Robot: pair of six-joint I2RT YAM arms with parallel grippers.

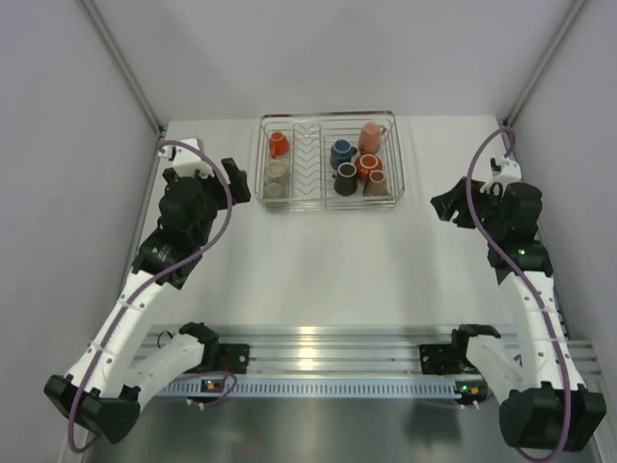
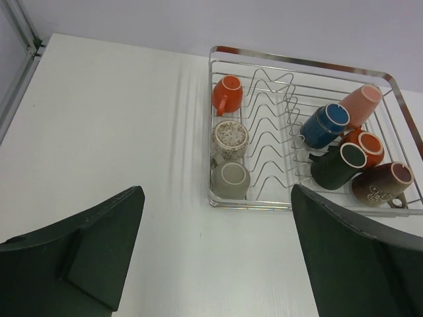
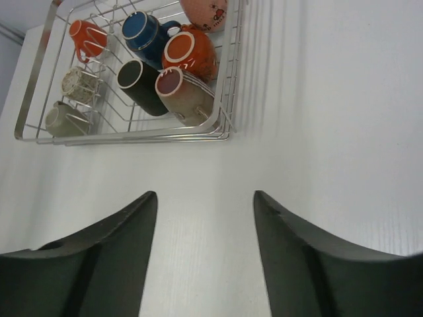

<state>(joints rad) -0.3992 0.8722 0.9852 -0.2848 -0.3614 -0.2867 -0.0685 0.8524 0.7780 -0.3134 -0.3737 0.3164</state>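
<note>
1. Left gripper (image 1: 236, 181): fingers spread wide, nothing between them. It sits at 9 o'clock of the wire rack (image 1: 328, 114), just beside it.
2. Right gripper (image 1: 446, 209): fingers spread, empty. It sits at 3 o'clock of the rack, near but apart.
3. Rack stands at 12 o'clock on the table (image 1: 318, 260). The grey mug (image 1: 274, 190) is nearest the left gripper, the brown mug (image 1: 376, 182) nearest the right.
</note>
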